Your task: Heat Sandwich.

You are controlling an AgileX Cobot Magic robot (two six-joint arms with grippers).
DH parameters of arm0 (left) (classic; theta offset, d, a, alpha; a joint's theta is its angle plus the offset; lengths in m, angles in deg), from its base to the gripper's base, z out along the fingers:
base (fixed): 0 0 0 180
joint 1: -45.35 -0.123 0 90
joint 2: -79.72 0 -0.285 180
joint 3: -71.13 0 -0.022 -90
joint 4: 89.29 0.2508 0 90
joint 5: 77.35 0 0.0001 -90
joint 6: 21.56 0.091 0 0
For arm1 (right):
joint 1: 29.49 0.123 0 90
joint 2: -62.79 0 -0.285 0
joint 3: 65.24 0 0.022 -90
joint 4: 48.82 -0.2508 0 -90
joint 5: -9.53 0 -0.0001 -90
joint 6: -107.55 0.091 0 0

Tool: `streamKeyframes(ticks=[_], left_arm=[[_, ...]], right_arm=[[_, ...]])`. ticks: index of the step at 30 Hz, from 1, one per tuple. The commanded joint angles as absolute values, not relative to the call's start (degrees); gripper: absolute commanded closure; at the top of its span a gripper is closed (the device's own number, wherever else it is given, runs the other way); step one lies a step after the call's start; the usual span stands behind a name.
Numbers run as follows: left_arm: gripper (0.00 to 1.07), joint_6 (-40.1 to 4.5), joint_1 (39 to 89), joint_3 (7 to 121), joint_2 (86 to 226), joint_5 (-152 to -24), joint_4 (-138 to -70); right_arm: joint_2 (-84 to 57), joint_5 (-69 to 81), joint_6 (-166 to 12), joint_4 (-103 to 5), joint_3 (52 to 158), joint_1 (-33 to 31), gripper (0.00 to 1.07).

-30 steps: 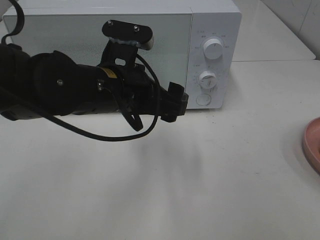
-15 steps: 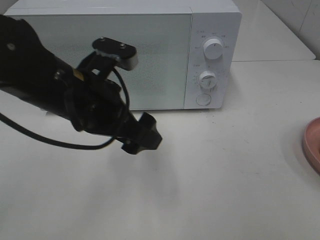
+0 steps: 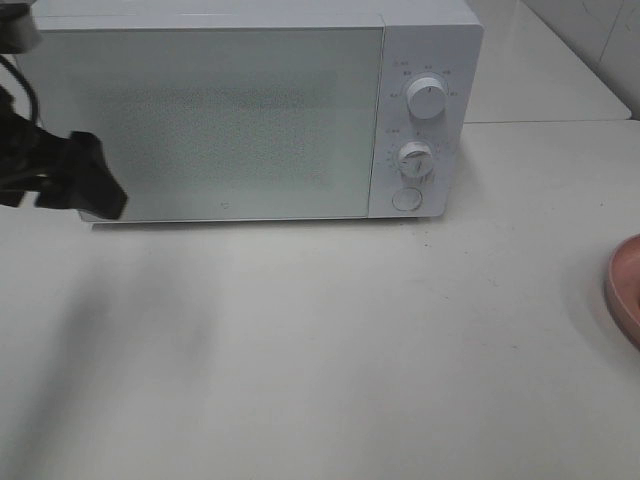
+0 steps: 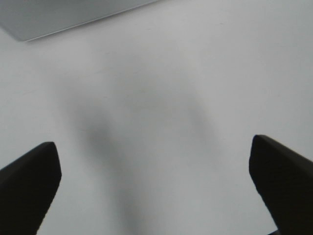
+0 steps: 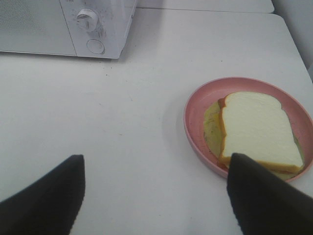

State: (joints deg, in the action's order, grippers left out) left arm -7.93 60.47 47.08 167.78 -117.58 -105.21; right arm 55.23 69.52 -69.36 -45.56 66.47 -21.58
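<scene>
White-bread sandwich waits on round pink plate, right table edge.
Both black grippers, left and right, spread wide, empty.

No legible text anywhere.

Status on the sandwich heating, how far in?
Done: nothing visible. The microwave door is shut and the sandwich sits on the pink plate. In hand: nothing; the left hand and right hand are open and empty. Left: open door, load sandwich, close, set dial.
</scene>
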Motion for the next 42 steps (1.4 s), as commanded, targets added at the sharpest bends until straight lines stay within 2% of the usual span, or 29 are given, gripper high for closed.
streamKeyframes(ticks=[1,3,4,9,15,19,25,30,42], left_arm=[[0.05,-10.62,57.04,45.88,164.63,-118.49,-103.21],[0.05,-12.23,53.83,44.51,162.22,-118.72,-102.01],[0.05,-12.28,50.45,42.9,159.3,-119.47,-100.92],[0.05,-13.2,45.18,40.09,152.94,-120.56,-100.12],[0.05,-14.29,44.77,38.49,146.35,-123.59,-97.37],[0.05,-17.27,44.77,34.99,138.91,-126.34,-94.16],[0.05,-17.5,44.77,30.75,128.59,-127.66,-93.81],[0.05,-17.5,44.77,26.23,114.21,-129.89,-93.35],[0.05,-17.55,44.77,23.99,102.24,-132.42,-93.35]], right_arm=[[56.78,68.95,-69.47,-45.38,66.42,-21.46,0.31],[56.78,68.95,-69.47,-45.38,66.42,-21.46,0.31],[56.78,68.95,-69.47,-45.38,66.42,-21.46,0.31],[56.78,68.95,-69.47,-45.38,66.42,-21.46,0.31],[56.78,68.95,-69.47,-45.38,66.42,-21.46,0.31],[56.78,68.95,-69.47,-45.38,66.42,-21.46,0.31],[56.78,68.95,-69.47,-45.38,66.42,-21.46,0.31],[56.78,68.95,-69.47,-45.38,66.42,-21.46,0.31],[56.78,68.95,-69.53,-45.38,66.42,-21.46,0.31]])
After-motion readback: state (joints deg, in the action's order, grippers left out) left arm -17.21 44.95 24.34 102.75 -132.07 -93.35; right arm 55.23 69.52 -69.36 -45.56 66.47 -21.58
